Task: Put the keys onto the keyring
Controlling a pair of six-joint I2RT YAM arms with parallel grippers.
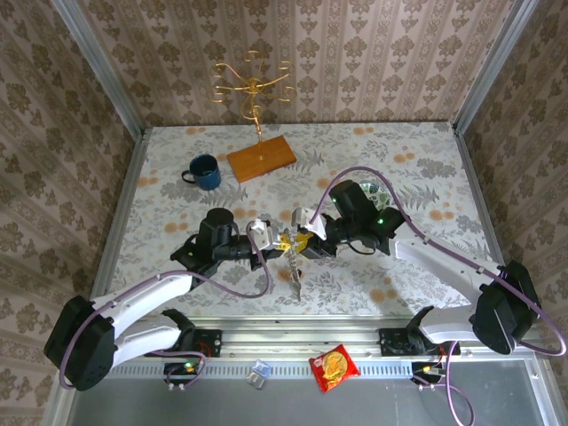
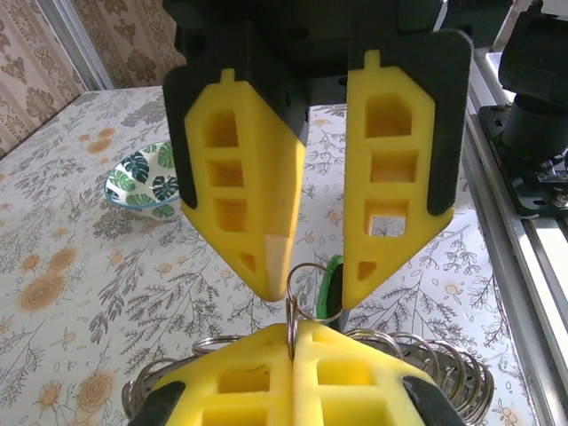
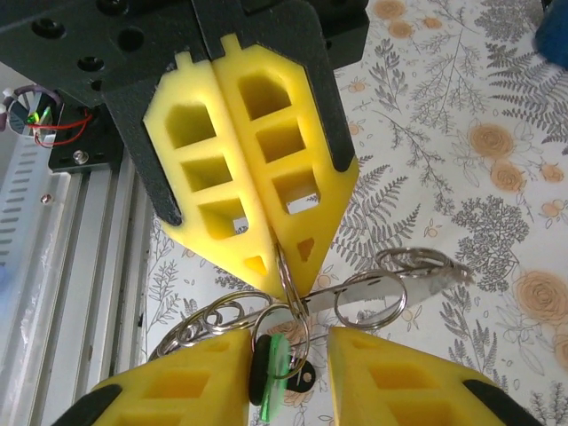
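My left gripper (image 2: pixel 293 327) is shut on a thin wire keyring (image 2: pixel 292 306), pinching its edge between the yellow pads. My right gripper (image 3: pixel 291 342) faces it, open. The keys hang between its fingertips: a green-headed one (image 3: pixel 282 377) and a dark one (image 3: pixel 312 382), both threaded on a ring loop (image 3: pixel 306 328). In the left wrist view the green key (image 2: pixel 331 282) shows just behind the keyring, between the right gripper's spread fingers (image 2: pixel 257 248). From above, the two grippers (image 1: pixel 282 238) (image 1: pixel 308 241) meet tip to tip at mid-table.
A metal strip carrying several spare rings (image 3: pixel 390 284) dangles from the same cluster (image 1: pixel 295 266). A blue mug (image 1: pixel 204 171) and a gold stand on a wooden base (image 1: pixel 260 158) stand at the back. A leaf-patterned bowl (image 2: pixel 142 182) sits nearby. A red snack bag (image 1: pixel 334 366) lies on the front rail.
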